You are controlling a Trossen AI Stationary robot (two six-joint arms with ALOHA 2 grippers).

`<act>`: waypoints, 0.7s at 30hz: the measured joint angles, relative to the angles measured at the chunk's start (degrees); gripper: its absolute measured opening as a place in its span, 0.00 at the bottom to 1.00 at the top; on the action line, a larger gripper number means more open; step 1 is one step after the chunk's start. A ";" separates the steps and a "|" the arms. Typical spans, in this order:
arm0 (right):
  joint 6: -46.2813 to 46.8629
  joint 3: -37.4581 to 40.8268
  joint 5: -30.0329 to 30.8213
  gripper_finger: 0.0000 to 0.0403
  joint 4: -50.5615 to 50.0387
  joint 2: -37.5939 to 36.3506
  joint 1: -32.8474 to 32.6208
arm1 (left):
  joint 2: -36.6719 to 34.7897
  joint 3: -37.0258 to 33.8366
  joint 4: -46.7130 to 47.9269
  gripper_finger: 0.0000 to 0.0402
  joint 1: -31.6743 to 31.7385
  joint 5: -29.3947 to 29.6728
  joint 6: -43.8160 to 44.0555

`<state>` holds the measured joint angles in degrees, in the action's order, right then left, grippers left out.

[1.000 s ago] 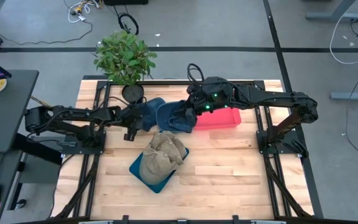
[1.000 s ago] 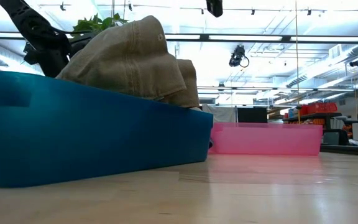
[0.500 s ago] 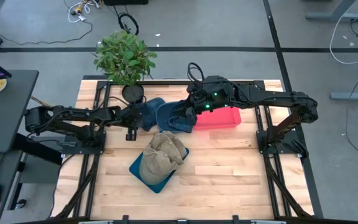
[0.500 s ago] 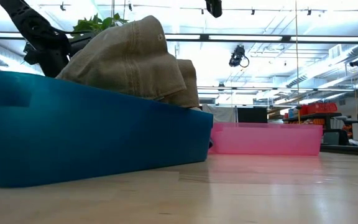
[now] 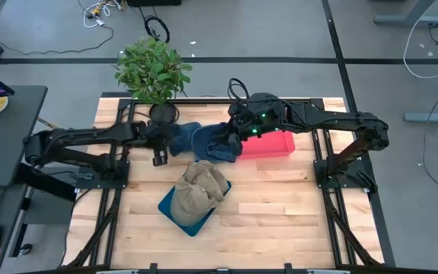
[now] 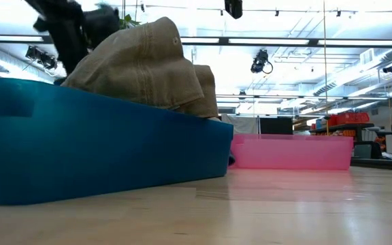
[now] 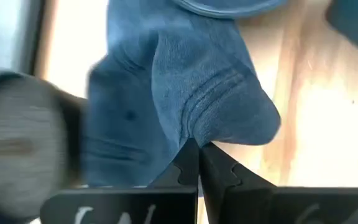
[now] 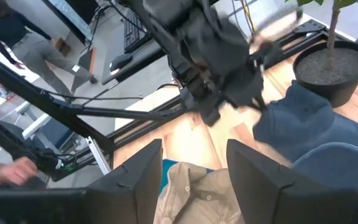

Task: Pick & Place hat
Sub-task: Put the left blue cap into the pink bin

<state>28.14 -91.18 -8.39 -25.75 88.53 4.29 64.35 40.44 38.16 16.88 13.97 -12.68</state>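
A blue hat (image 5: 200, 141) lies on the table between the plant pot and the pink bin (image 5: 271, 144). My left gripper (image 5: 166, 142) is shut on its left end and shows blurred in the right wrist view (image 8: 253, 102). My right gripper (image 5: 228, 143) hangs open above the hat's right part, touching nothing; its fingers (image 8: 194, 149) have a clear gap. A tan hat (image 5: 200, 189) rests in a blue bin (image 5: 175, 213) near the table's middle. My left gripper pinches a raised fold of the blue hat's cloth (image 7: 211, 134) between its two shut fingers, at the hat's left end. The fingers slant down from the table's left. That end (image 8: 272, 118) is drawn up into a peak; the rest of the hat lies on the table.
A potted plant (image 5: 152, 72) stands at the far left, its pot (image 8: 334, 68) just behind the blue hat. The blue bin (image 6: 101, 143) with the tan hat (image 6: 141, 64) fills the low view's left; the pink bin (image 6: 291, 153) stands behind it. People move beyond the table.
My left gripper has risen and rolled a little, drawing the blue hat's left end up with it. The hat's right part has stayed on the table. My right gripper has kept still.
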 joint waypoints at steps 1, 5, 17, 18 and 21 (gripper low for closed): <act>-0.11 0.00 -0.17 0.45 -0.20 0.00 -0.02 | -0.53 1.75 1.66 0.01 -0.06 0.84 -0.29; -1.04 0.00 -0.17 0.45 -0.41 0.00 -0.02 | -3.09 8.40 7.49 0.01 -0.10 3.70 -0.42; -3.54 0.00 -0.21 0.45 -1.06 0.00 -0.02 | -5.63 31.61 20.89 0.00 -1.56 6.66 0.13; -3.53 0.00 -0.21 0.45 -1.10 0.00 -0.02 | -5.63 33.67 21.24 0.00 -1.97 7.12 0.17; -3.49 0.00 -1.30 0.45 -1.43 0.00 0.00 | -5.63 39.52 21.24 0.00 -3.73 8.26 0.06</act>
<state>24.65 -91.18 -9.69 -27.18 88.53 4.29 58.72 79.97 59.40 13.15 22.23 -12.62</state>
